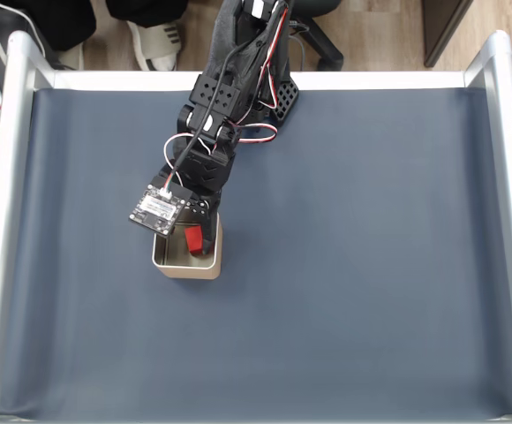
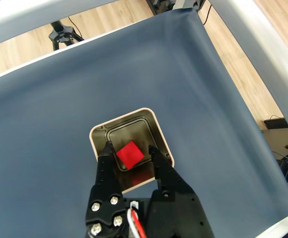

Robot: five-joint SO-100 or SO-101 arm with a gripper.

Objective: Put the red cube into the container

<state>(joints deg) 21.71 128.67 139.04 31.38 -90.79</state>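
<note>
Two black fingers of the gripper [image 2: 130, 147] are spread apart above the container [image 2: 160, 136], with nothing clamped between them. The red cube [image 2: 129, 154] is seen lying on the tin's floor, between the fingertips. The release step appears done; a straight upward retreat is judged to be called for next.

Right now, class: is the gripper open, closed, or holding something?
Gripper: open over the tin. The red cube sits between the fingertips with gaps on both sides, apparently not gripped.
</note>
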